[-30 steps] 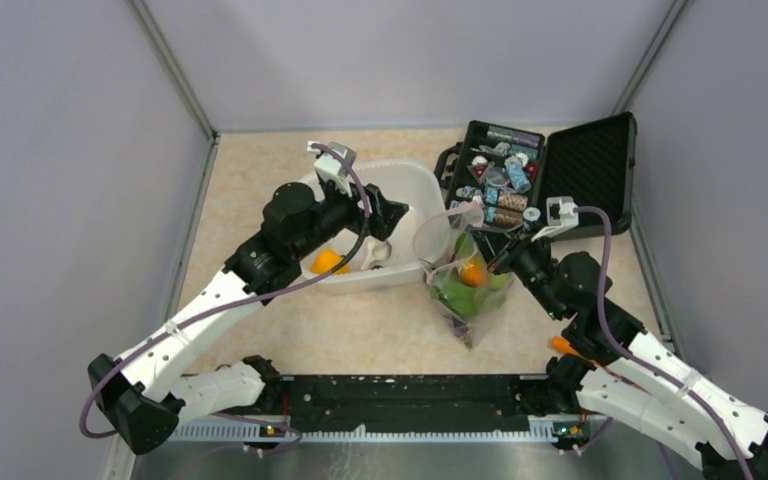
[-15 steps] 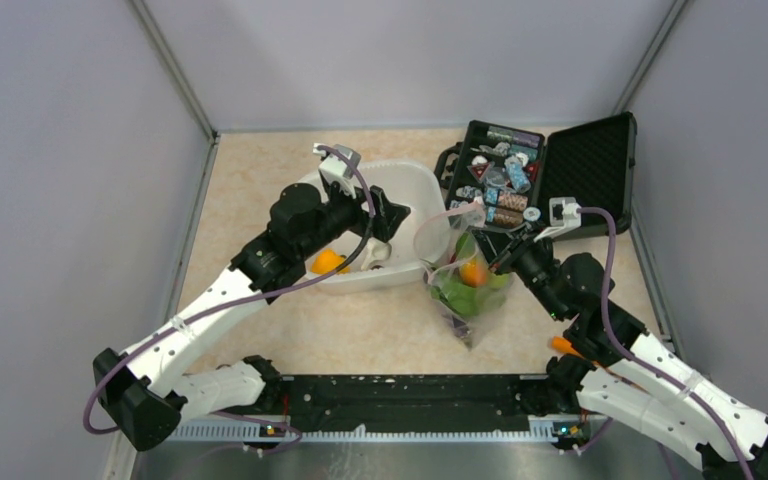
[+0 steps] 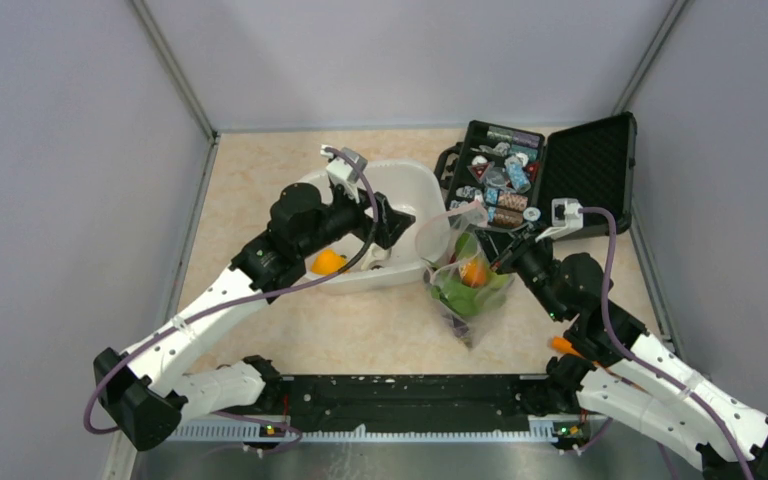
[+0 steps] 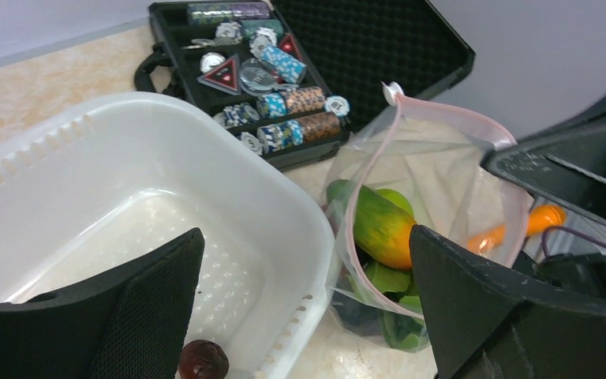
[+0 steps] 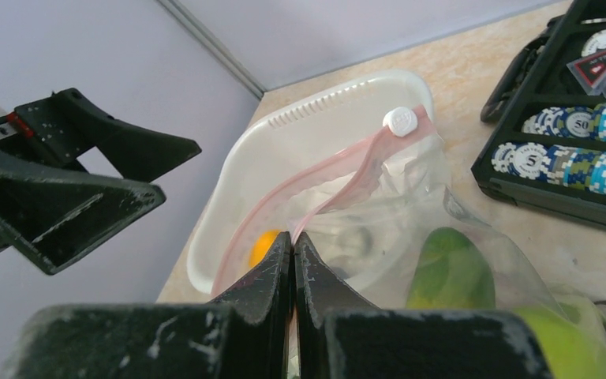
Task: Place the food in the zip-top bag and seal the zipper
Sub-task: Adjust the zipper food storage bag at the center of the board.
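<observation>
The clear zip-top bag (image 3: 467, 285) stands just right of the white tub, mouth open. Its pinkish zipper (image 4: 442, 115) shows in the left wrist view and in the right wrist view (image 5: 316, 175). Inside the bag are a green-orange fruit (image 4: 379, 227) and green leafy pieces (image 4: 390, 281). My right gripper (image 3: 501, 262) is shut on the bag's mouth strip (image 5: 293, 237) and holds it up. My left gripper (image 3: 392, 222) is open and empty above the tub's right side (image 4: 306, 233). In the tub lie an orange fruit (image 3: 328, 262), a whitish piece (image 3: 375, 258) and a small dark round piece (image 4: 203, 360).
The white tub (image 3: 405, 178) sits left of the bag. An open black case (image 3: 505, 182) with chips lies at the back right, its lid (image 3: 592, 160) flat beside it. Grey walls close in the left, right and far sides.
My left gripper has shifted a little to the right, toward the bag. The right gripper and the bag have hardly moved.
</observation>
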Controlling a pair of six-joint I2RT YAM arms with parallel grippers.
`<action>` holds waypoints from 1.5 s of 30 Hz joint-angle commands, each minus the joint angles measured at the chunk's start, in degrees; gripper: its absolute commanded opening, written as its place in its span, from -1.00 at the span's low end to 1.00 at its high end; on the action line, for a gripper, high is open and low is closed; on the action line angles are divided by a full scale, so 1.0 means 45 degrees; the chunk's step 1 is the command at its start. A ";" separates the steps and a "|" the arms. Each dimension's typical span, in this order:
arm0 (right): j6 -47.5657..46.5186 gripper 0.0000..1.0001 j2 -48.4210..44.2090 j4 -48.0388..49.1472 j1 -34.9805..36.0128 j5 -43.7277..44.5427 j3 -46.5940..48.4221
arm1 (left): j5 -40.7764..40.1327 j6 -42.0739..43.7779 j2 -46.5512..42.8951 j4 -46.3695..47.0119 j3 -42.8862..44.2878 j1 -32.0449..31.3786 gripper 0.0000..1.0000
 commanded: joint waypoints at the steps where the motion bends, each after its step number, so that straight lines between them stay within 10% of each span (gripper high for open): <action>1: 0.0350 -1.00 0.0060 -0.0326 0.0024 0.0948 0.0507 | 0.2231 0.0530 0.0075 0.0238 -0.0272 0.0028 0.97; 18: 0.0499 -1.00 0.1204 0.0668 0.0013 0.1282 0.0868 | 0.0101 -0.1277 -0.1576 0.2991 -0.3559 -0.2981 0.96; 45: 0.0306 -1.00 0.1993 0.0842 0.0014 0.1742 0.1470 | -0.0503 -0.1026 0.0971 0.1630 -0.1239 -0.4095 0.09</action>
